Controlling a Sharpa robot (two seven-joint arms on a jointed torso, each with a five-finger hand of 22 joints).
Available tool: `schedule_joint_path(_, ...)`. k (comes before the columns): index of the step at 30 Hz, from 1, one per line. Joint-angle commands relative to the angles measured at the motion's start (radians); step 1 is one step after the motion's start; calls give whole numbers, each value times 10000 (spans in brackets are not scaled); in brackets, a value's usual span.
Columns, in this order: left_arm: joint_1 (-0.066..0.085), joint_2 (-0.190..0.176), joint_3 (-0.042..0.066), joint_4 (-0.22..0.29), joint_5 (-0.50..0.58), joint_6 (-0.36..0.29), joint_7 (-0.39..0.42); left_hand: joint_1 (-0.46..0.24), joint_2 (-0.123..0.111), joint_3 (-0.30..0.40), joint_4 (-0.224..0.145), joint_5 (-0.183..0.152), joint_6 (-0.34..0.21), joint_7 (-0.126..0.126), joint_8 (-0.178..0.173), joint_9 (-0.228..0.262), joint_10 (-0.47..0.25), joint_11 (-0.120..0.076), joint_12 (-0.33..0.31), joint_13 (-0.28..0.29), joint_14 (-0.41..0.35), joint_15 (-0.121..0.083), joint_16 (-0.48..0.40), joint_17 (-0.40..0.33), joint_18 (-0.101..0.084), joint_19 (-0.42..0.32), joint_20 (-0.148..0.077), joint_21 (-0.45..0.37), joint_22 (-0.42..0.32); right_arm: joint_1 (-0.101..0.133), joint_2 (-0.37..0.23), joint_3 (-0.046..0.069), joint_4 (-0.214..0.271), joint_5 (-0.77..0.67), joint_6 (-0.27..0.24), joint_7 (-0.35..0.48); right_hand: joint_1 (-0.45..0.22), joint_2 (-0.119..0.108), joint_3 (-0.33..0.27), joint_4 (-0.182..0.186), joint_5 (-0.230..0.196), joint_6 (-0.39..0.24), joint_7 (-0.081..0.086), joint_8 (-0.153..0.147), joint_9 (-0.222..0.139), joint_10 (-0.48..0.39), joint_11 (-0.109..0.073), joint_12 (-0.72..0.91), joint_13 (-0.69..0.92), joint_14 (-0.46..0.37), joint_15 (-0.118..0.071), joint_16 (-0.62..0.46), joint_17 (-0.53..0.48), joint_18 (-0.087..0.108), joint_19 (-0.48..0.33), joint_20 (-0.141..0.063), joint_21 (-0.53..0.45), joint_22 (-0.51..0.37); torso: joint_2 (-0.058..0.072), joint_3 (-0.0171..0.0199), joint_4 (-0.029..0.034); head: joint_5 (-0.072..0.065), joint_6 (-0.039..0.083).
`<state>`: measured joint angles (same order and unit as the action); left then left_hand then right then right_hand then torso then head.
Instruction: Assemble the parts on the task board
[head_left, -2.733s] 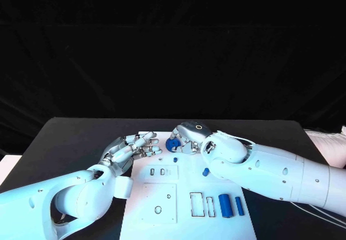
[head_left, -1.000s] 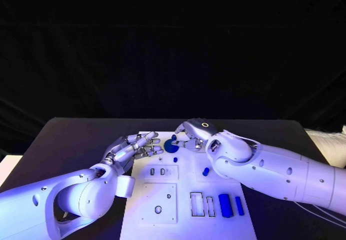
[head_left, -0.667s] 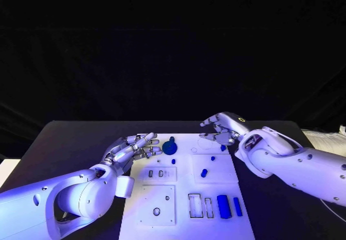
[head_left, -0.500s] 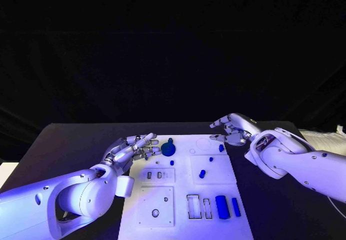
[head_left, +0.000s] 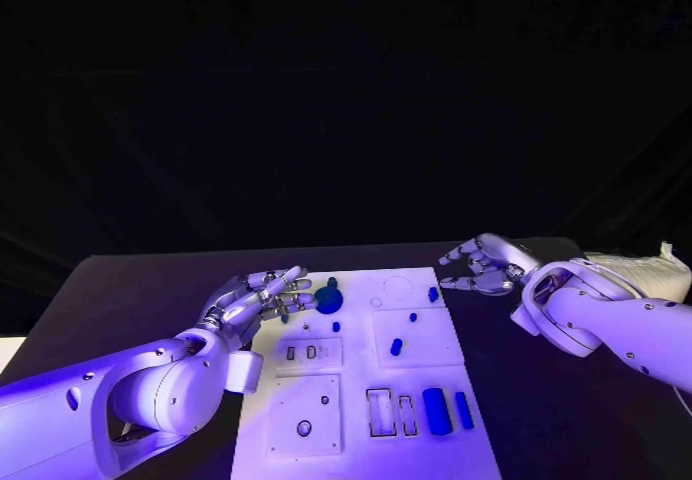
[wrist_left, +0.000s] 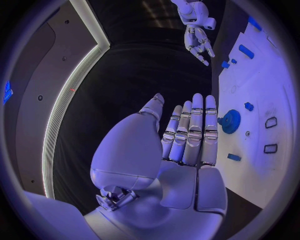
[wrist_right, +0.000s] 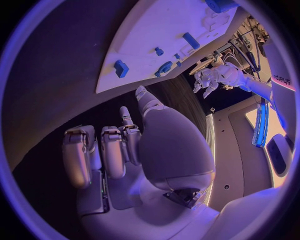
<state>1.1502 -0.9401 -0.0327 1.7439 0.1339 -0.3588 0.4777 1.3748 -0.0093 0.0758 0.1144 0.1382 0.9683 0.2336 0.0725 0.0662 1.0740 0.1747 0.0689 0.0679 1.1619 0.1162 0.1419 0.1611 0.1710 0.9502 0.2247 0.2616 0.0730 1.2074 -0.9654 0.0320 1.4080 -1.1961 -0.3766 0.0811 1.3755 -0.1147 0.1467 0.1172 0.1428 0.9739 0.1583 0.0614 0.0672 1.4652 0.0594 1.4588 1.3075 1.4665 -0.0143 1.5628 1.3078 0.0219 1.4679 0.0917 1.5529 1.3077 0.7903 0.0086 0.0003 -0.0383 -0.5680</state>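
I take the task board (head_left: 368, 370) as my landmark. At its nearest edge two long blue bars (head_left: 446, 410) lie side by side, just beside two empty rectangular slots (head_left: 389, 413). Farther in, near the board's middle, a short blue peg (head_left: 395, 347) lies loose, and smaller blue pieces sit beyond it. At the far left corner a round blue part (head_left: 329, 297) stands on the board, and my left hand (head_left: 261, 298) hovers just beside it with fingers stretched out straight, grasping nothing. My right hand (head_left: 483, 264) hangs off the board's far right corner over the black table (head_left: 577, 400), fingers loosely curled, nothing between them.

I judge the step in hand to be fetching the next loose part. To do it well, I should bring the right hand over the chosen piece, lower squarely, pinch it across its narrow sides, and keep my left hand steady beside the round part so the board does not shift.
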Motion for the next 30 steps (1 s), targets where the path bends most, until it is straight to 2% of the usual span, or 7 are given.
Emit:
schedule_joint_path(1, -7, 32, 3, -18, -95, 326, 17, 64, 58, 2, -66, -31, -59, -8, -54, -4, -76, -24, -37, -8, -73, 21, -43, 12, 123, 0, 42, -51, -13, -92, 73, -1, -130, 116, 584, 262, 49, -52, -51, -21, -8, -70, -21, -4, -12, 512, 87, -35, 1970, 1030, 81, 54, 2572, -143, 862, 62, 28, 2304, -2, -2, -1, 26, -57)
schedule_joint_path(3, -9, 37, 2, -31, -97, 319, 18, 64, 58, 2, -66, -31, -59, -8, -54, -4, -76, -24, -37, -8, -73, 21, -43, 12, 123, 0, 42, -51, -13, -141, 124, -2, -227, 81, 622, 265, 44, -53, -58, -21, -4, -74, -20, -3, -12, 517, 88, -25, 1975, 1029, 82, 53, 2570, -143, 862, 63, 28, 2304, 10, 6, 1, 38, -55)
schedule_joint_path(6, -11, 45, 2, -39, -98, 309, 16, 64, 58, 2, -66, -31, -59, -8, -54, -4, -76, -24, -37, -8, -73, 21, -43, 12, 123, 0, 42, -51, -13, -185, 210, -2, -389, 62, 650, 263, 66, -24, -56, -37, 16, -78, -19, 5, -9, 524, 89, -11, 1984, 1033, 84, 60, 2586, -146, 868, 66, 34, 2317, 9, -6, 14, 30, -88)
schedule_joint_path(9, -12, 51, 2, -39, -99, 304, 12, 64, 63, 6, -71, -31, -62, -5, -54, -4, -82, -21, -38, -9, -79, 24, -51, 12, 123, -4, 43, -55, -15, -211, 305, -3, -534, 54, 663, 266, 117, 25, -45, -76, 30, -68, -19, 19, -2, 528, 88, -3, 1989, 1035, 86, 63, 2592, -147, 870, 70, 36, 2321, -5, -17, -3, 36, -109)
schedule_joint_path(22, -12, 90, 2, -45, -99, 270, 6, 51, 72, 7, -71, -34, -79, 8, -62, -7, -106, -11, -46, -13, -89, 29, -67, 13, 123, -11, 47, -63, -18, -371, 775, -6, -1050, 11, 754, 298, 275, 214, 10, -231, 52, 68, -29, 70, 27, 553, 79, 45, 2020, 1041, 81, 75, 2619, -154, 885, 72, 50, 2352, -10, -19, 8, 34, -153)
schedule_joint_path(30, -12, 81, 2, -44, -99, 259, -9, 51, 72, 7, -71, -34, -79, 8, -62, -7, -106, -11, -46, -13, -89, 29, -67, 13, 123, -11, 47, -63, -18, -465, 894, -6, -1174, -23, 862, 320, 320, 291, 34, -314, 61, 225, -48, 108, 46, 573, 64, 82, 2042, 1042, 65, 78, 2624, -158, 893, 63, 57, 2369, -10, -21, -5, 71, -202)
